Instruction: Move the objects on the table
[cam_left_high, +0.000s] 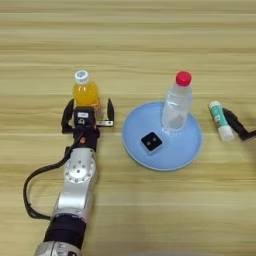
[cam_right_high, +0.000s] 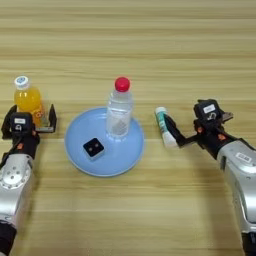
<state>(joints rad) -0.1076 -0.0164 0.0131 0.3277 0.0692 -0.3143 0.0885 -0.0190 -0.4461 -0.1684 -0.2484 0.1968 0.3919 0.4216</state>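
In the left eye view, the table (cam_left_high: 128, 30) fills the picture, light wood with grain lines running across. The left gripper (cam_left_high: 88, 116) sits at the near side of the orange bottle (cam_left_high: 86, 91), its two black fingers spread wide, one at each side of the bottle's base, not closed on it. The bottle stands upright with its white cap on. Behind the gripper the silver arm runs toward the lower edge, with a black cable looping out to its left. Just right of the gripper lies a blue plate (cam_left_high: 187, 147). On it stands the clear bottle (cam_left_high: 177, 105) with a red cap, upright at the far right part of the plate, and the black block (cam_left_high: 151, 142) lies flat nearer the middle, apart from the bottle. To the right of the plate, off it, lies the stick tube (cam_left_high: 220, 120), white with a green band, with one black finger touching its right side at the picture's edge.

In the right eye view, the right gripper (cam_right_high: 176, 131) shows in full. One black finger lies along the right side of the stick tube (cam_right_high: 163, 126), touching it; its other finger points off to the right behind the gripper's body, so the fingers stand apart and the tube is not clamped. The plate (cam_right_high: 75, 160) lies between the two grippers, with the clear bottle (cam_right_high: 119, 112) between the tube and the orange bottle (cam_right_high: 28, 100).
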